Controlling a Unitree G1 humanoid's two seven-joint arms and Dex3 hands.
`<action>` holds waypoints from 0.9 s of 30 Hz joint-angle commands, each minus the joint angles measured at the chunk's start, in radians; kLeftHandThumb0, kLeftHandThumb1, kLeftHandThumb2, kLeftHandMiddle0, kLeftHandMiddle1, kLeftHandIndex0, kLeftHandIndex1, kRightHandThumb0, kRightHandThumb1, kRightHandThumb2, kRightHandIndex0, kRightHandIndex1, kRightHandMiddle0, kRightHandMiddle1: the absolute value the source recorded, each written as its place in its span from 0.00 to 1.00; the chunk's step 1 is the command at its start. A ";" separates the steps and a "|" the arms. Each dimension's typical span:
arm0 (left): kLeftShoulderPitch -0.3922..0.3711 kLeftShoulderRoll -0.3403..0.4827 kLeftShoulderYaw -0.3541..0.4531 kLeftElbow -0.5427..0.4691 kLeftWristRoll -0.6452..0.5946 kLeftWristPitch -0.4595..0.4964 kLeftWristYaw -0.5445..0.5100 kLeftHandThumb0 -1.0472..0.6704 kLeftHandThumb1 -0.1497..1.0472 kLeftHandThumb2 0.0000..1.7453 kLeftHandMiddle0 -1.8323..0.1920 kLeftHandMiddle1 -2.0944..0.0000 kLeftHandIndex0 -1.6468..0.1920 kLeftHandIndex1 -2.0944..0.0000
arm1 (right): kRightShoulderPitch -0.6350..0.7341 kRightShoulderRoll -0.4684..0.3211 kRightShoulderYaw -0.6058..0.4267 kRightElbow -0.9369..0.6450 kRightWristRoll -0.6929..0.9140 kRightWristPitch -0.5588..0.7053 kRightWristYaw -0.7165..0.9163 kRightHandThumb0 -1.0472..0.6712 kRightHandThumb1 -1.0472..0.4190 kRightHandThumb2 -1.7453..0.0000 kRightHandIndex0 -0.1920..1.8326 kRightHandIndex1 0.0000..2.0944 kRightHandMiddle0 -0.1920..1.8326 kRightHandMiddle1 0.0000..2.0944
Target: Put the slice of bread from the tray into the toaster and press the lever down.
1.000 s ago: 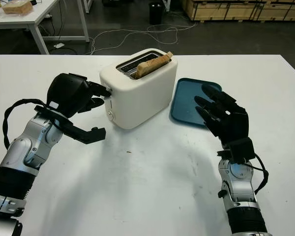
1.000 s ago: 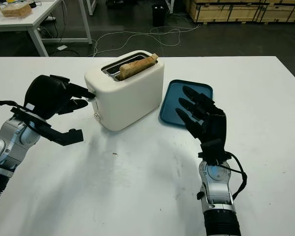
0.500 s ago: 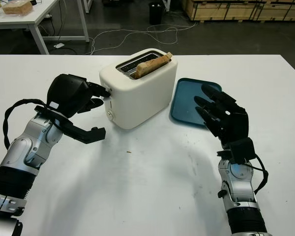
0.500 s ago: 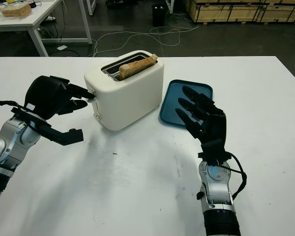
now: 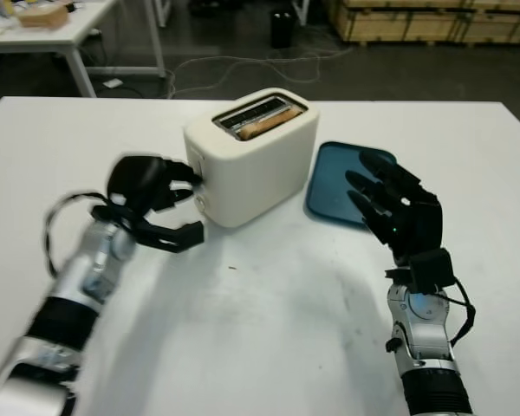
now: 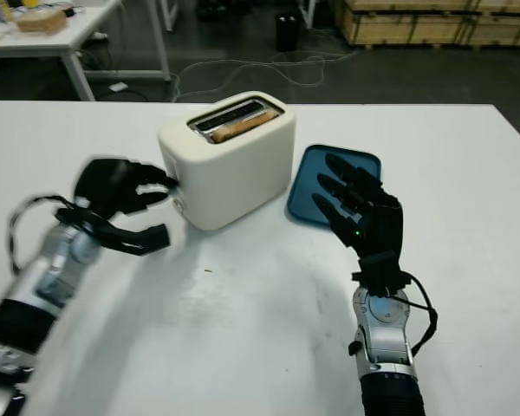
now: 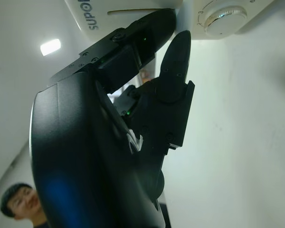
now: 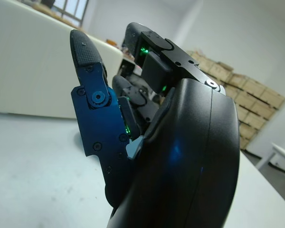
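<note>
A white toaster (image 5: 256, 165) stands at the middle of the white table (image 5: 269, 338). The bread slice (image 5: 262, 124) sits low in its slot, with just its top edge showing. My left hand (image 5: 160, 186) is open at the toaster's left end, its fingertips (image 7: 175, 52) pressed against that end beside the silver dial (image 7: 225, 16). The lever itself is hidden behind the fingers. The teal tray (image 5: 334, 178) lies bare to the right of the toaster. Open and raised, my right hand (image 5: 397, 212) hovers over the tray's near edge.
Behind the table are a floor with cables (image 5: 243, 65), another white table (image 5: 35, 22) at the back left and wooden crates (image 5: 433, 22) at the back right. A person (image 7: 19, 206) appears in the left wrist view.
My left hand has dropped lower along the toaster's end and the bread has sunk from sticking out to deep in the slot. The head view shifted slightly. The right hand stayed put.
</note>
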 commanded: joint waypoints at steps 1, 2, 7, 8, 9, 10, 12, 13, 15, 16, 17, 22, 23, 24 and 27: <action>-0.011 -0.193 -0.171 0.294 0.068 0.085 -0.052 0.46 0.89 0.12 0.60 0.40 0.27 0.98 | 0.010 -0.003 -0.012 -0.022 -0.003 -0.031 -0.012 0.33 0.16 1.00 0.55 0.01 0.52 0.00; -0.022 -0.224 -0.186 0.353 0.069 0.089 -0.041 0.45 0.89 0.13 0.64 0.33 0.26 0.97 | 0.014 -0.005 -0.013 -0.024 -0.005 -0.033 -0.014 0.33 0.16 1.00 0.56 0.01 0.52 0.00; -0.032 -0.314 -0.238 0.491 0.074 0.084 -0.007 0.45 0.89 0.16 0.64 0.33 0.26 0.96 | 0.027 -0.009 -0.021 -0.029 -0.005 -0.032 -0.013 0.34 0.16 1.00 0.56 0.01 0.52 0.00; -0.032 -0.325 -0.241 0.508 0.068 0.077 0.000 0.45 0.89 0.16 0.63 0.34 0.27 0.95 | 0.028 -0.008 -0.021 -0.027 -0.002 -0.035 -0.012 0.34 0.16 1.00 0.56 0.01 0.52 0.00; -0.030 -0.332 -0.243 0.519 0.062 0.068 0.008 0.45 0.89 0.17 0.62 0.35 0.26 0.95 | 0.029 -0.008 -0.022 -0.027 -0.001 -0.034 -0.012 0.34 0.16 1.00 0.56 0.01 0.52 0.00; -0.029 -0.337 -0.246 0.526 0.058 0.062 0.015 0.44 0.89 0.17 0.63 0.33 0.26 0.94 | 0.030 -0.007 -0.022 -0.028 0.001 -0.031 -0.011 0.34 0.16 1.00 0.55 0.01 0.52 0.00; -0.028 -0.339 -0.255 0.534 0.052 0.053 0.025 0.44 0.89 0.18 0.64 0.31 0.26 0.93 | 0.032 -0.007 -0.022 -0.030 0.003 -0.026 -0.010 0.34 0.16 1.00 0.55 0.00 0.52 0.00; -0.027 -0.338 -0.259 0.536 0.050 0.047 0.031 0.44 0.89 0.17 0.64 0.30 0.26 0.93 | 0.032 -0.007 -0.022 -0.030 0.003 -0.026 -0.009 0.33 0.16 1.00 0.55 0.00 0.52 0.00; -0.025 -0.333 -0.266 0.531 0.043 0.040 0.036 0.43 0.89 0.17 0.65 0.27 0.28 0.88 | 0.033 -0.008 -0.021 -0.031 0.001 -0.025 -0.010 0.33 0.16 1.00 0.55 0.00 0.52 0.00; -0.026 -0.330 -0.269 0.527 0.038 0.041 0.032 0.44 0.89 0.17 0.66 0.27 0.31 0.83 | 0.033 -0.008 -0.021 -0.032 -0.001 -0.024 -0.011 0.33 0.16 1.00 0.55 0.00 0.52 0.00; -0.026 -0.324 -0.272 0.517 0.033 0.045 0.021 0.44 0.89 0.17 0.66 0.27 0.35 0.76 | 0.033 -0.009 -0.021 -0.031 -0.001 -0.025 -0.010 0.33 0.16 1.00 0.55 0.00 0.52 0.00; -0.006 -0.272 -0.284 0.408 0.014 0.046 0.003 0.44 0.89 0.17 0.68 0.25 0.48 0.57 | 0.030 -0.006 -0.019 -0.029 -0.004 -0.029 -0.012 0.33 0.16 1.00 0.55 0.00 0.52 0.00; 0.009 -0.254 -0.281 0.356 0.004 0.048 0.000 0.44 0.89 0.17 0.68 0.23 0.51 0.52 | 0.029 -0.005 -0.019 -0.028 -0.001 -0.029 -0.010 0.33 0.16 1.00 0.55 0.00 0.52 0.00; 0.029 -0.233 -0.277 0.292 -0.008 0.048 -0.001 0.44 0.89 0.18 0.69 0.23 0.53 0.50 | 0.028 -0.005 -0.018 -0.028 0.002 -0.028 -0.008 0.34 0.16 1.00 0.55 0.00 0.52 0.00; 0.099 -0.167 -0.256 0.063 -0.047 0.062 -0.025 0.45 0.89 0.16 0.66 0.28 0.53 0.56 | 0.028 -0.006 -0.016 -0.033 -0.004 -0.022 -0.011 0.33 0.16 1.00 0.55 0.00 0.52 0.00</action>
